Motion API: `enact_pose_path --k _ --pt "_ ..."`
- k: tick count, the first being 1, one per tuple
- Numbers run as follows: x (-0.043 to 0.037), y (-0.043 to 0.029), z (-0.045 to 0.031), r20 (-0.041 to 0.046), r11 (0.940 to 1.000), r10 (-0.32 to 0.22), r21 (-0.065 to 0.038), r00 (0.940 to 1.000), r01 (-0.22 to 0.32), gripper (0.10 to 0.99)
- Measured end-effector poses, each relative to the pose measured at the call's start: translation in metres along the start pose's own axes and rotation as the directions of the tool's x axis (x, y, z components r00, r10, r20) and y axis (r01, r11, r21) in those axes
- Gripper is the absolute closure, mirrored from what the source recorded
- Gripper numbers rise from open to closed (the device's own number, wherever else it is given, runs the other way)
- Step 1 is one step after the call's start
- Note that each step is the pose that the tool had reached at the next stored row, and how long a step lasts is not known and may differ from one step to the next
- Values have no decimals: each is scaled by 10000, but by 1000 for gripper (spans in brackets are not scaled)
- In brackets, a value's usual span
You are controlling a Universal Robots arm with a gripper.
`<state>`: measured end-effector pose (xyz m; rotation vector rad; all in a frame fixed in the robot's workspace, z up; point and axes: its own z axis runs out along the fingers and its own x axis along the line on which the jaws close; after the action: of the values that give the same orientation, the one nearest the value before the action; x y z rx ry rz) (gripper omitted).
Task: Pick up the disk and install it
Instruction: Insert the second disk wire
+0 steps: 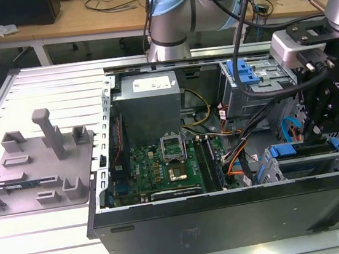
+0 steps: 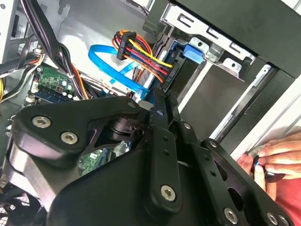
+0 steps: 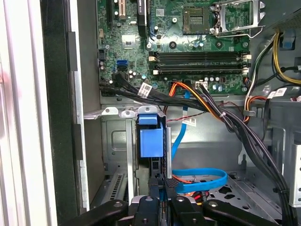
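1. While the gripper (image 3: 162, 188) sits at the lower centre of the first wrist view, the disk (image 3: 151, 141) stands edge-on directly ahead of it. Its long axis runs straight up the frame, away from the claw.
2. The claw looks drawn together on the disk's near edge, with a sliver of blue rail showing between the black pads.
3. The disk sits in a slot of the grey metal drive cage (image 3: 113, 141), left of centre, and appears mostly seated.
4. The disk's end tab is smooth blue plastic. The cage is dull stamped sheet metal with punched holes.
5. Nearby are a flat, glossy blue cable (image 3: 202, 181) and a green motherboard (image 3: 197, 42).
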<state>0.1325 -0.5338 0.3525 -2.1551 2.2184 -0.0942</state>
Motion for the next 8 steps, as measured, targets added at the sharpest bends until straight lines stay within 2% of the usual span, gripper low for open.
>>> enact_pose_path --k 8 --pt "-1 -4 29 0 10000 0 0 10000 0 925"
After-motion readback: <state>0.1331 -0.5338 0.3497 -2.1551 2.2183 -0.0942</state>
